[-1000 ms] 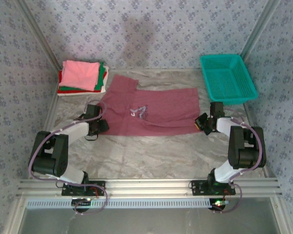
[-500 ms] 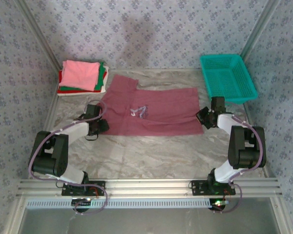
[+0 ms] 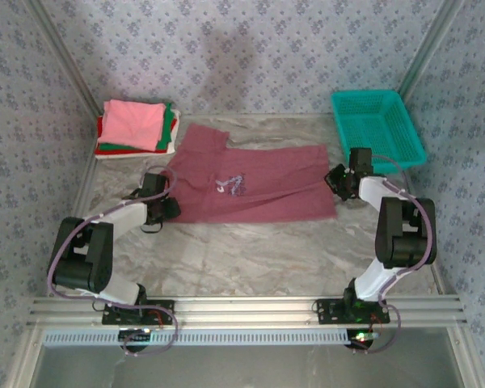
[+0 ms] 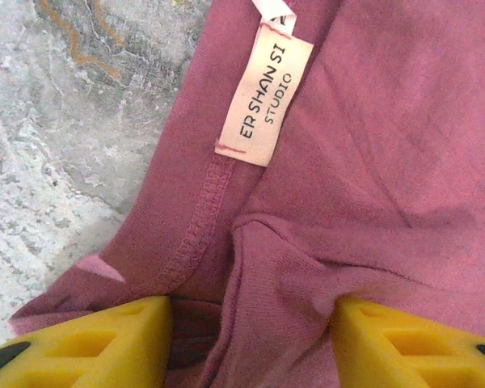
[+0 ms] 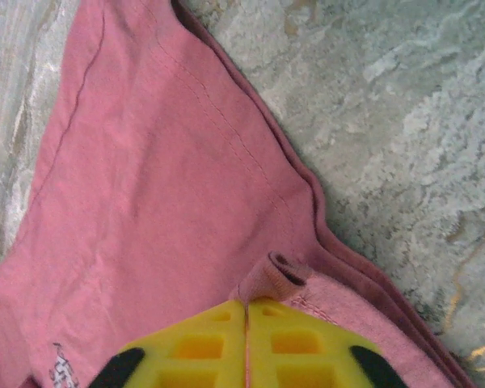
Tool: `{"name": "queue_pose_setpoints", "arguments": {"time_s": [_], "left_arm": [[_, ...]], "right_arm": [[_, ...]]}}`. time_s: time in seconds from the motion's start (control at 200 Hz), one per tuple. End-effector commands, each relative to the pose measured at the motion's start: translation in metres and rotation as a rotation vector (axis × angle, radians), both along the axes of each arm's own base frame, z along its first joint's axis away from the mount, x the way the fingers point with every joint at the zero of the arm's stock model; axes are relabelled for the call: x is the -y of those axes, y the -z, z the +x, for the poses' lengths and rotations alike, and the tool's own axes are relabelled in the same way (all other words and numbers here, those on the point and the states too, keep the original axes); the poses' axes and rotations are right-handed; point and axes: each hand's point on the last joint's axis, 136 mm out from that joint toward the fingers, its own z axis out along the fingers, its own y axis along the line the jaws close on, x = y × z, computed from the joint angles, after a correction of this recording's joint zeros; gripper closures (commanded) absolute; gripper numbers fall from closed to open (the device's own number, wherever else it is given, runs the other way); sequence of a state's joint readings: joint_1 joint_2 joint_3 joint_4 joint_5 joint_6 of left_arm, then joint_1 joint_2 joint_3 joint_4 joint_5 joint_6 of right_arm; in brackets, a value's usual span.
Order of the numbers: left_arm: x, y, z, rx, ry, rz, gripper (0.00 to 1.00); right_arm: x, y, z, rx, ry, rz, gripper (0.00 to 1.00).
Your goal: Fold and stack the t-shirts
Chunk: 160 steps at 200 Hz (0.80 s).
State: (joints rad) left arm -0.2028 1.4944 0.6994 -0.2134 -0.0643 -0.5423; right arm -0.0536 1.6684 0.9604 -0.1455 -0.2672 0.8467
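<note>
The maroon t-shirt (image 3: pixel 255 187) lies spread flat across the middle of the table, print side up. My left gripper (image 3: pixel 166 208) is at its left edge; in the left wrist view the gripper (image 4: pixel 250 327) stands open, a raised fold of maroon fabric (image 4: pixel 283 275) between the yellow fingers, below the neck label (image 4: pixel 265 101). My right gripper (image 3: pixel 338 181) is at the shirt's right edge; its fingers (image 5: pixel 246 315) are shut on a small pinch of the hem (image 5: pixel 280 276). Folded t-shirts (image 3: pixel 136 126), pink on top over green, red and white, are stacked at the back left.
A teal mesh basket (image 3: pixel 377 128) stands at the back right, just beyond my right gripper. Patterned walls close in the table on three sides. Bare marbled tabletop (image 3: pixel 250 255) runs between the shirt and the arm bases.
My right gripper has moved away from the near edge toward the back along the shirt's right edge, pulling the hem with it. The left arm has not moved.
</note>
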Motion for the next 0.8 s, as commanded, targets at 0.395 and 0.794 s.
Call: {"name": "queue_pose_setpoints", "arguments": {"time_s": [0.395, 0.794], "left_arm": [[-0.005, -0.019, 0.019, 0.051, 0.006, 0.037, 0.44], [-0.002, -0.005, 0.011, 0.012, -0.006, 0.007, 0.45]], "right_arm": [[-0.051, -0.028, -0.027, 0.079, -0.181, -0.144, 0.73], [-0.045, 0.047, -0.075, -0.109, -0.172, -0.135, 0.95]]}}
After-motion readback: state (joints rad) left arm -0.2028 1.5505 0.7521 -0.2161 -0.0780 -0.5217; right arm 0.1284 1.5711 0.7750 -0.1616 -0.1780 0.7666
